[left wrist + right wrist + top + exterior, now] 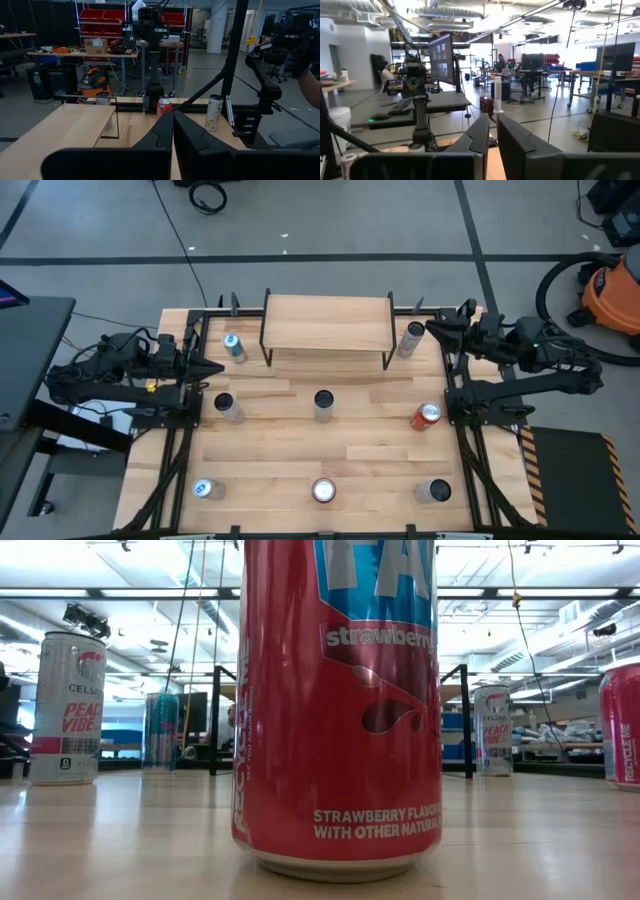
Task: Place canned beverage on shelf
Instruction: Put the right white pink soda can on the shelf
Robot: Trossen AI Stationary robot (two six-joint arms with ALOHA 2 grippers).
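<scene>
The shelf (327, 323), a light wooden board on thin black legs, stands on its legs at the middle of the table's far edge, with nothing on top. Several beverage cans stand upright on their bases on the table: a blue-topped one (233, 347) and a white one (411, 340) beside the shelf, a red one (427, 416) at mid right, and a big red strawberry can (338, 700) close to the low camera. My left gripper (173, 120) hangs shut above the table's left edge. My right gripper (493, 120) hangs slightly open above the far right corner. Neither holds anything.
Black arm frames run along the table's left (180, 430) and right (465, 430) sides. Three cans line the near edge, among them a silver-topped one (207, 490). Bare wood lies between the can rows. An orange vacuum (610, 290) sits on the floor beyond the right side.
</scene>
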